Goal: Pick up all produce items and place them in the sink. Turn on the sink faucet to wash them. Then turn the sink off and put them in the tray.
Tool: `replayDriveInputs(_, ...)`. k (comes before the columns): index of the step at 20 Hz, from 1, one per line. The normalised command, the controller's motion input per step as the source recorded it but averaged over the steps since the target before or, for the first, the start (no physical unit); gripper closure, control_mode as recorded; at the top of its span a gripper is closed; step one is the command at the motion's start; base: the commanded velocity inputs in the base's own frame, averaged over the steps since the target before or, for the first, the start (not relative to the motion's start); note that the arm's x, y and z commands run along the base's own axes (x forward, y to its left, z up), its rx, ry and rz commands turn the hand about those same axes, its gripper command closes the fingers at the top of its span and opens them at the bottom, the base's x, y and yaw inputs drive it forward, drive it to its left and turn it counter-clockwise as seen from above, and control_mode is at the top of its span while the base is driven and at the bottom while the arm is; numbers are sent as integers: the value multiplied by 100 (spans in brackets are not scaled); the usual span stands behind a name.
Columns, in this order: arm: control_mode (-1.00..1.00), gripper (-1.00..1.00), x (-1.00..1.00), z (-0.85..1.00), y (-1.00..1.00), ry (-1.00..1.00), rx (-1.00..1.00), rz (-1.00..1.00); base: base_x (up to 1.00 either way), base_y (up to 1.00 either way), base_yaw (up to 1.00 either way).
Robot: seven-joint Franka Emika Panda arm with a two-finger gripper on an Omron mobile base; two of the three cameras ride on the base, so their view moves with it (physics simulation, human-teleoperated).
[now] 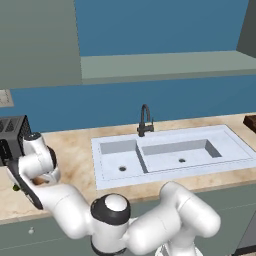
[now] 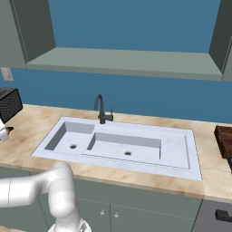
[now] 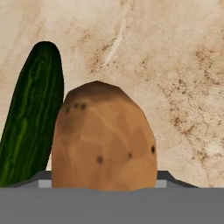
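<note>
While the white arm bends low over the left end of the counter, this is how things stand.

Gripper: the hand [image 1: 22,182] is down at the marbled beige stone counter [image 1: 75,165], in front of the toaster; its fingertips are hidden behind the potato in the hand view, so I cannot tell whether they are spread or pinching it.

Potato: small roundish brown potato with dark specks [image 3: 104,140], right up against the hand camera, lying on the counter between where the fingers would be.

Cucumber: long slim dark green cucumber [image 3: 33,118], lying just beside the potato, on its left in the hand view; whether the two touch I cannot tell.

Sink: wide pale grey-white rectangular double-basin sink [image 1: 100,175] [image 2: 181,156], small basin on the left, larger on the right, each with a dark round drain; both well to the right of the hand.

Faucet: thin black gooseneck faucet [image 1: 145,120] [image 2: 101,108], upright at the back rim of the sink, where the two basins meet.

Tray: dark brown flat rectangular tray [image 1: 250,121] [image 2: 223,140], on the counter at the far right, beyond the sink.

Toaster: black boxy toaster [image 1: 12,135] [image 2: 9,103], at the far left by the blue wall.
</note>
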Motion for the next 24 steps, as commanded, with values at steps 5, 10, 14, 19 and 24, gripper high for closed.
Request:
replayDriveInputs(5,-100,100,-19,45,-50,-2,0,0,0,0,0)
replayDriveInputs(10,-100,100,-15,48,-65,-2,0,0,0,0,0)
replayDriveInputs(14,-100,100,-12,40,-75,0,0,0,0,0,0)
replayDriveInputs(19,-100,100,-11,32,-79,0,0,-3,0,0,0)
replayDriveInputs(24,-100,100,-11,28,-84,0,0,-5,0,0,0)
